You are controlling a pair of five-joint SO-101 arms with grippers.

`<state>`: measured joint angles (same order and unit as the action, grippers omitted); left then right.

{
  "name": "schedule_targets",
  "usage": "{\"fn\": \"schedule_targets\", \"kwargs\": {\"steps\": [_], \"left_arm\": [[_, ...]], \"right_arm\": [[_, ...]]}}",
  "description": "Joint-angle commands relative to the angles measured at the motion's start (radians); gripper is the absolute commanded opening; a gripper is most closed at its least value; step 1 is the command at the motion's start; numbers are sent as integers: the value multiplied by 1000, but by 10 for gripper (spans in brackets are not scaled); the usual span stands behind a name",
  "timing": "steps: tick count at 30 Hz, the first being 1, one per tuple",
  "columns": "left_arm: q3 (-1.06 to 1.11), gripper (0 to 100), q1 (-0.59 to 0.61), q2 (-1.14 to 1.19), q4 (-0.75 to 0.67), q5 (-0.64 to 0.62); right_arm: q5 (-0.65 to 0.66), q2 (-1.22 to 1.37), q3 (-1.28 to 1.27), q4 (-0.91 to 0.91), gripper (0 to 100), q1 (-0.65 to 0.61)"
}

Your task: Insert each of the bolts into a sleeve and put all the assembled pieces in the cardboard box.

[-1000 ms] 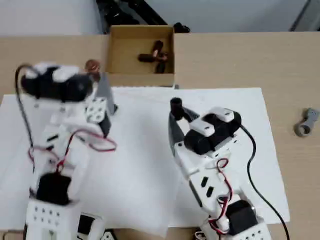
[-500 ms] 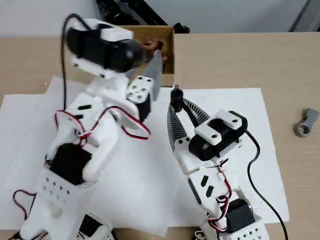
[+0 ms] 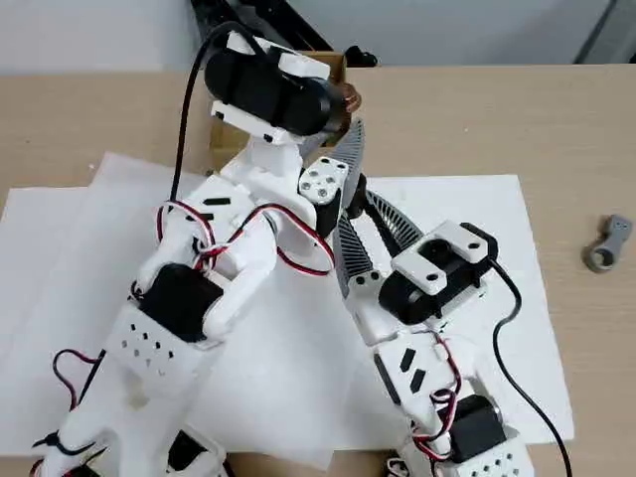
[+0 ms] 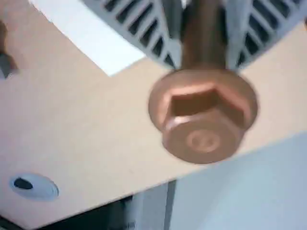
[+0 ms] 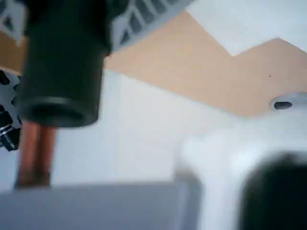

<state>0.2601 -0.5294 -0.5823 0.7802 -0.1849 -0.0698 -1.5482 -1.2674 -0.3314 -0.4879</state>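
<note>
**A:** What is the left tool (image 4: 202,48) doing?

**B:** It's clenched on the bolt (image 4: 204,115). Its grey fingers (image 4: 139,28), cut through with slanted ribs, pinch the smooth round shank. The head hangs free beyond them. It's a wide round flange with a raised hexagon on it, copper-coloured with a dull metallic sheen.

**A:** Where does that sit in the high view?

**B:** The head shows at the right-hand wall of the cardboard box (image 3: 223,137). The left arm's white shell and black motor lie across most of the box.

**A:** And the right tool (image 5: 64,19)?

**B:** It's grasping the sleeve (image 5: 62,72), a matte black tube with a rounded lip at its open end. It has the same kind of ribbed grey fingers on either side.

**A:** Do bolt and sleeve meet?

**B:** In the right wrist view a copper shank shows just past the sleeve's open end, roughly in line with it. Whether it touches or has gone in, I cannot tell. In the high view the two tools cross at the far edge of the white paper sheet (image 3: 477,209), the left over the right.

**A:** What's underneath?

**B:** A smooth, pale wood-look worktop (image 3: 497,109). The paper on it is thin and slightly rumpled near the left arm. Well off to the right lies a small grey part (image 3: 608,243) with a ring at one end.
</note>
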Motion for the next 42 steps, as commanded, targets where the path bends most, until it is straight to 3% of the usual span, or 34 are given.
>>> {"fn": "schedule_targets", "kwargs": {"steps": [1, 10, 21, 26, 35, 42], "left_arm": [[-51, 6, -5, -2, 3, -17], [-65, 6, 0, -9, 9, -17], [-274, 6, -8, -2, 216, -18], [-272, 6, -8, 0, 213, -91], [-278, 6, -86, 61, 215, -94], [-274, 6, -68, 61, 226, -92]], "right_arm": [[5, -18, 11, 28, 2, 2], [-58, -18, -11, 59, 2, 8], [-86, -18, -34, 59, 2, 8], [-86, -18, -34, 59, 2, 7], [-86, -18, -35, 58, 2, 5], [-86, -18, -35, 58, 2, 5]]}}
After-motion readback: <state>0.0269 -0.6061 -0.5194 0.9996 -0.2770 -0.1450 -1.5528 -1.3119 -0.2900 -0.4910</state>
